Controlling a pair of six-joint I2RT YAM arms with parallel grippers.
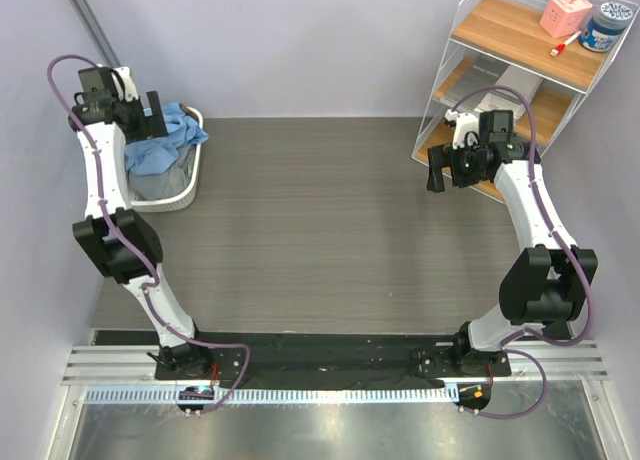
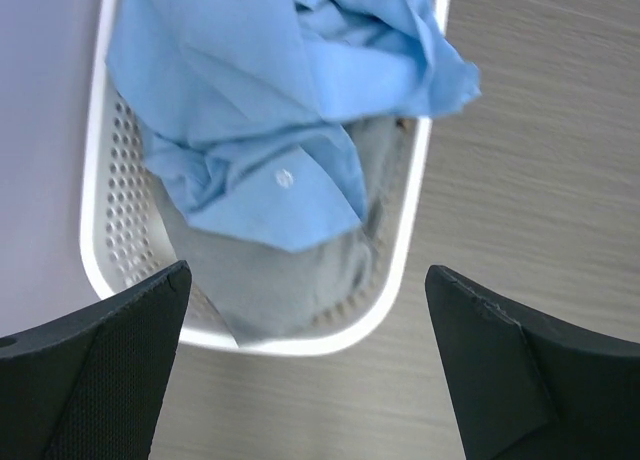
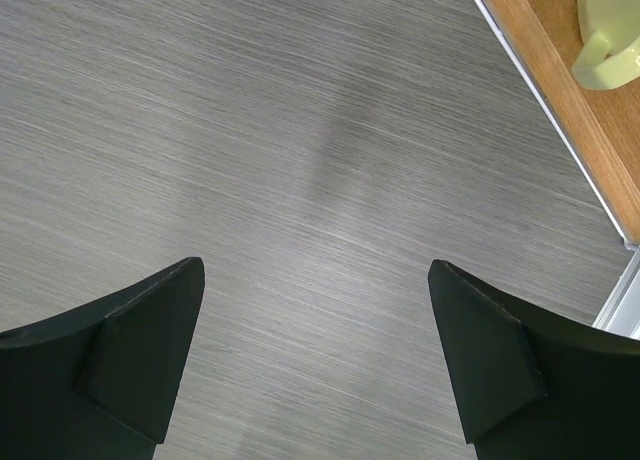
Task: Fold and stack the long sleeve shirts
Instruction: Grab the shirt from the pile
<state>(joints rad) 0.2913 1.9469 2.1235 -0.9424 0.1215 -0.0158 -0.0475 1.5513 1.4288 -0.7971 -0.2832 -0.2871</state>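
Left pincer (image 2: 305, 276) gapes wide, empty, over the white basket (image 2: 96, 180) at the tabletop's (image 1: 320, 210) far-left edge. Blue shirt (image 2: 270, 100) lies crumpled atop grey shirt (image 2: 262, 290), directly beneath, no clear long axis. Right pincer (image 3: 315, 270), open and empty, sits well apart.

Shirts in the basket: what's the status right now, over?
Left tool open, above white basket. Right tool open, empty, over table. Light blue shirt crumpled atop grey shirt in basket, not yet folded. Nothing blocking the shirts.
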